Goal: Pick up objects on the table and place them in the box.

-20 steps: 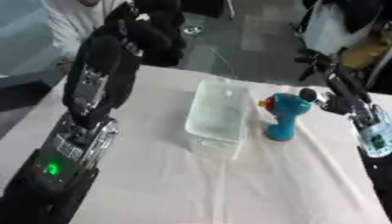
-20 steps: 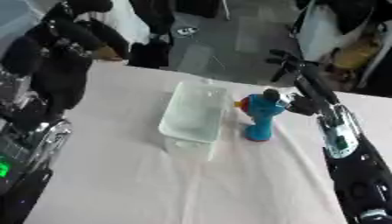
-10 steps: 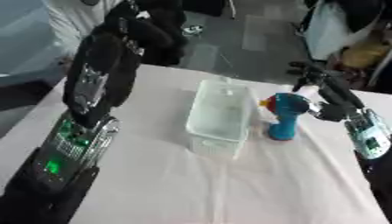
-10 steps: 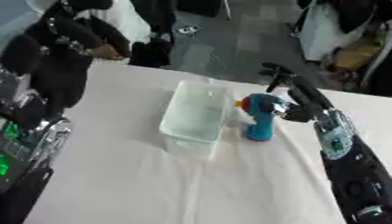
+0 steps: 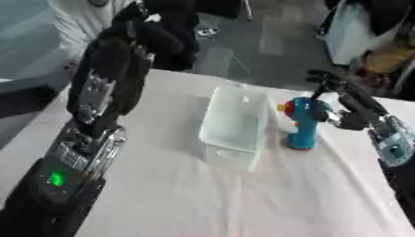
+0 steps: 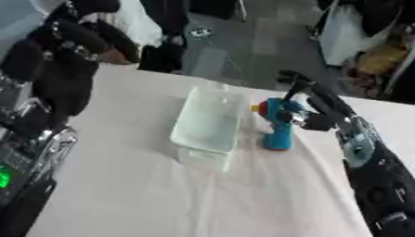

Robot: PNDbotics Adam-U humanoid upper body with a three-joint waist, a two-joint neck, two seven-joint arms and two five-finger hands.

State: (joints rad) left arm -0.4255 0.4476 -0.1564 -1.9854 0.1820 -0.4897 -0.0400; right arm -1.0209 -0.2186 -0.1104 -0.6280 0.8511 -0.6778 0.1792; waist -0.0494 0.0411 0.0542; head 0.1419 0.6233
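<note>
A clear plastic box (image 5: 235, 121) lies in the middle of the white table. Just right of it stands a blue toy (image 5: 305, 121) with a red and yellow tip facing the box. My right hand (image 5: 350, 107) comes in from the right at the toy's top. It is open, with one finger (image 5: 323, 79) reaching over and behind the toy's head and the thumb at its near side. My left arm rises along the left side, and its hand (image 6: 74, 38) hangs high above the table's far left edge, holding nothing.
The white cloth (image 5: 243, 194) covers the table toward me, in front of the box. Beyond the far edge lie a grey floor, dark gear and a white bag (image 5: 353, 32) at the back right.
My right hand has moved mainly down, at the toy's top. The toy and the box have stayed put, and the left arm has barely moved.
</note>
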